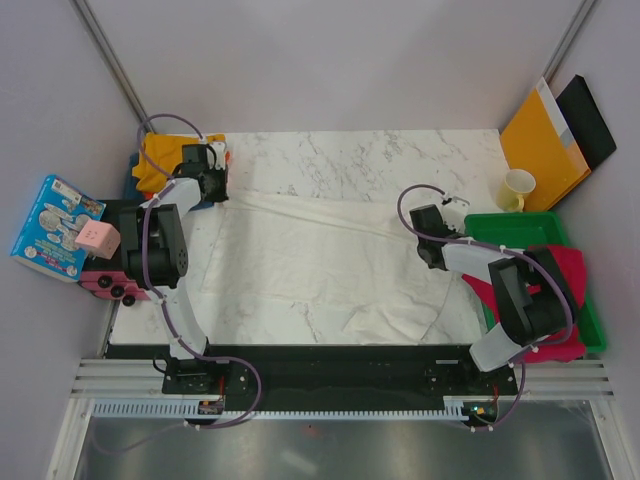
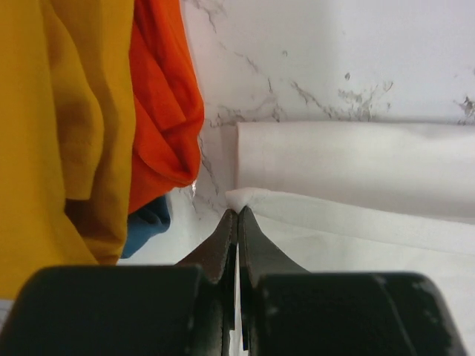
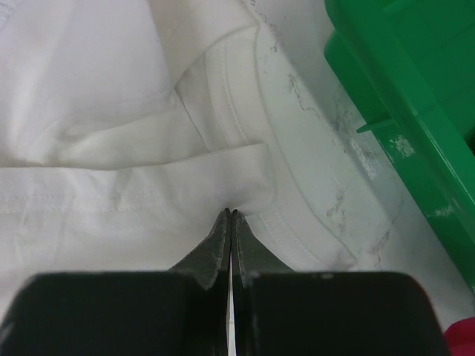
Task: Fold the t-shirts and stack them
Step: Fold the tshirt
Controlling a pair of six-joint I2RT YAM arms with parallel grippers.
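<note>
1. Lying spread over the marble table (image 1: 380,160), the white t-shirt (image 1: 300,260) covers most of the middle, and its near right part is crumpled.
2. The left gripper (image 2: 237,211) is clenched on a folded corner of the white t-shirt at the far left side. Its jaws are pressed together, with thin cloth at the tips.
3. The right gripper (image 3: 231,213) is also closed tight. It pinches a small fold of the same shirt near a stitched hem, just beside the green tray (image 3: 401,96).
4. At the far left corner of the table, the mustard yellow t-shirt (image 2: 52,133), the orange t-shirt (image 2: 159,111) and the blue t-shirt (image 2: 148,222) lie in a loose pile, with the blue one lowest.
5. The crimson-pink t-shirt (image 1: 575,275) lies in the green tray and spills over its rim.
6. An orange-yellow envelope (image 1: 540,140) stands at the far right, with a pale cup (image 1: 517,188) just beside it.
</note>
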